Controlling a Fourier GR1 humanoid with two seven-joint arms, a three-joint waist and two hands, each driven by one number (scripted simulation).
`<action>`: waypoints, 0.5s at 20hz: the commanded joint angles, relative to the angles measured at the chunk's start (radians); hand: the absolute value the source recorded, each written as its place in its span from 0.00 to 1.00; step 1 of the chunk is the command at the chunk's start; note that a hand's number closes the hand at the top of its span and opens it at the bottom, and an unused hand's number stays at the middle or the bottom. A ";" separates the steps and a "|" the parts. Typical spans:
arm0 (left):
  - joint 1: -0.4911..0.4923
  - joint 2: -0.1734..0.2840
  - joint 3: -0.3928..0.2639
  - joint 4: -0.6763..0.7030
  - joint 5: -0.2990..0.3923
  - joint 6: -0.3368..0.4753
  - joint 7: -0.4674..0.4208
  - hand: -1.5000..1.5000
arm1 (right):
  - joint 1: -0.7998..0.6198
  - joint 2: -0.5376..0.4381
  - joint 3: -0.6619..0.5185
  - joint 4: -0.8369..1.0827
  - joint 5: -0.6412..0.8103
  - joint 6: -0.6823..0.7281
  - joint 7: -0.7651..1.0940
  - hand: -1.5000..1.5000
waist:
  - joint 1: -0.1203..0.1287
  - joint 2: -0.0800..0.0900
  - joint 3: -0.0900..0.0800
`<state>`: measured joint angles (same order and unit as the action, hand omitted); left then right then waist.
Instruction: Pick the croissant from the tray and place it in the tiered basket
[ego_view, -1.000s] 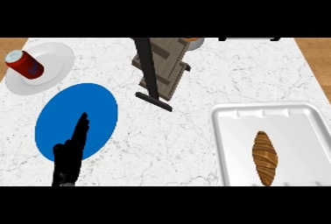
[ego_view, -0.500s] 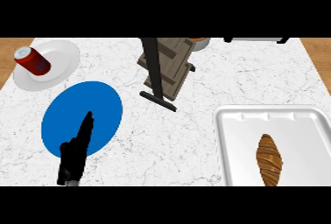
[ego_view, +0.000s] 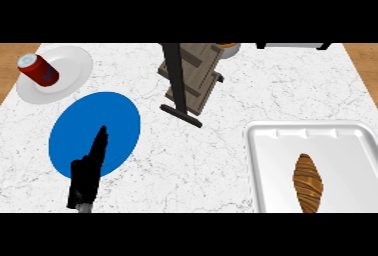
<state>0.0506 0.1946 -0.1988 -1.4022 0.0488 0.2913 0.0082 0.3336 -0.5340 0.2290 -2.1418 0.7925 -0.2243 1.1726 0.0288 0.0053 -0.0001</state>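
A brown croissant (ego_view: 307, 182) lies lengthwise in the white tray (ego_view: 266, 165) at the lower right of the counter. The tiered basket (ego_view: 190, 77), a brown wooden rack on a black frame, stands at the top centre. My left hand (ego_view: 87, 172) rests at the lower left with its fingers straight, pointing up over the blue plate (ego_view: 118, 115). It holds nothing and is far from the croissant. My right hand does not show in this view.
A red can (ego_view: 38, 70) stands on a white plate (ego_view: 70, 62) at the top left. An orange-rimmed object (ego_view: 227, 47) peeks out behind the basket. Wooden floor shows past both counter edges.
The whole view has shifted: everything on the counter sits a little further to the right in the picture. My left hand keeps the same open pose.
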 joint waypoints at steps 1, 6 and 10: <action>0.011 0.002 0.014 0.055 0.013 -0.025 -0.027 0.50 | -0.106 0.037 0.038 0.026 0.020 0.183 0.239 0.00 | -0.002 0.003 -0.004; -0.021 -0.016 0.018 0.048 0.008 -0.015 0.005 0.50 | -0.243 0.167 0.068 0.160 0.054 0.203 0.232 0.00 | -0.012 0.000 -0.001; -0.025 -0.017 0.018 0.042 -0.013 0.002 0.031 0.50 | -0.269 0.204 0.043 0.147 0.055 0.262 0.234 0.00 | -0.022 -0.004 -0.001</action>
<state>0.0458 0.1899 -0.1758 -1.3797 0.0550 0.2747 -0.0037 0.1448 -0.3799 0.2698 -2.0045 0.8422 -0.0816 1.2095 0.0149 -0.0001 0.0021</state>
